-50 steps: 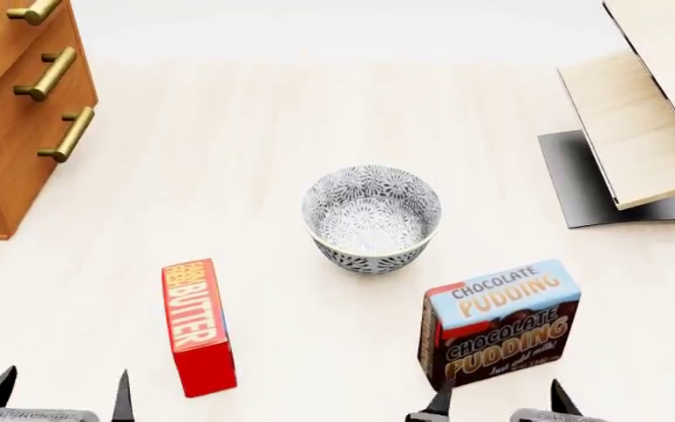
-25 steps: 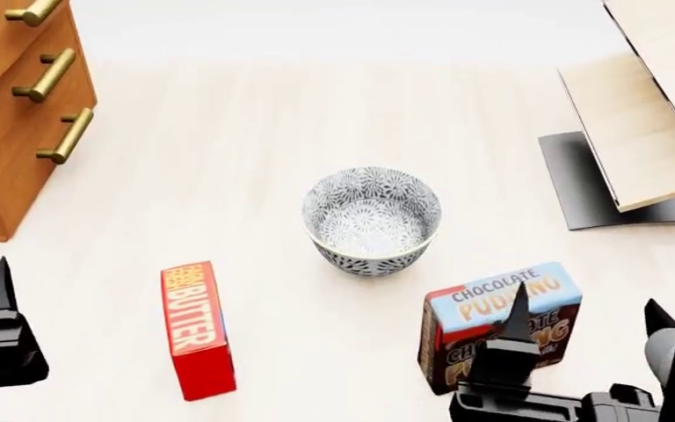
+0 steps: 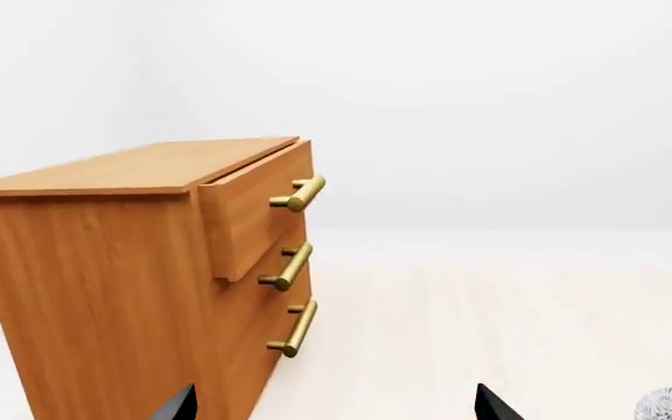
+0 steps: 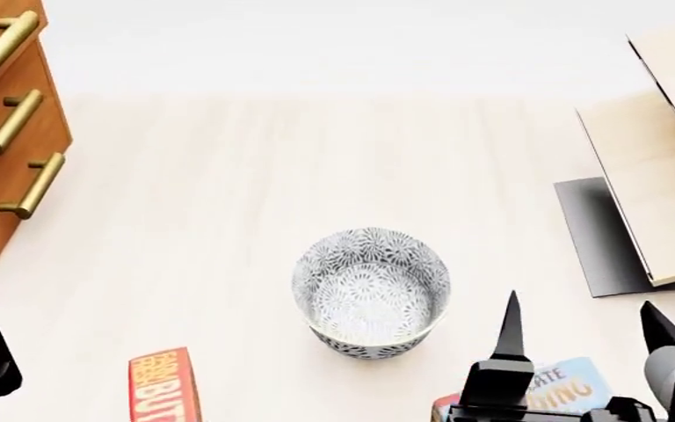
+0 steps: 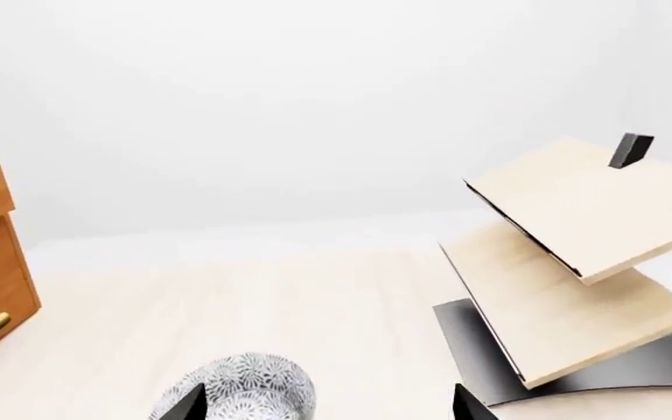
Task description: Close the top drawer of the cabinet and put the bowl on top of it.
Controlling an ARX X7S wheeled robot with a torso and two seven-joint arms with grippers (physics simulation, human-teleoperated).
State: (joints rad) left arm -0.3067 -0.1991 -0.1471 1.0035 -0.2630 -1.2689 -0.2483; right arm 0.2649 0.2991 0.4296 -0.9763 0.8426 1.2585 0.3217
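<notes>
— Sticking out a little from the cabinet point(image 3: 102, 289), is it, that top drawer point(image 3: 255, 214)?

— Yes, its front stands proud of the two fronts below, brass handle point(image 3: 298, 193) jutting toward the open floor. The cabinet sits at the far left of the pale wood floor point(image 4: 314, 158).

— And the bowl point(image 4: 371, 291)?

— Upright on the floor, well apart from the cabinet, nothing in it and nothing touching it (the grey-blue flowers run inside and out).

— The grippers?

— Right gripper point(image 4: 584, 338) hangs low, just right of the bowl, its two dark fingers spread wide with only air between them. Left gripper point(image 3: 330, 404) is off near the cabinet's side; its wrist view shows two tips set far apart, pinching nothing.

— Anything else about?

— A red butter box point(image 4: 164, 387) lies near the bowl's left, a pudding box point(image 4: 555, 391) half hidden behind the right gripper, and a pale shelf point(image 5: 570, 262) on a dark base stands at the far right.
</notes>
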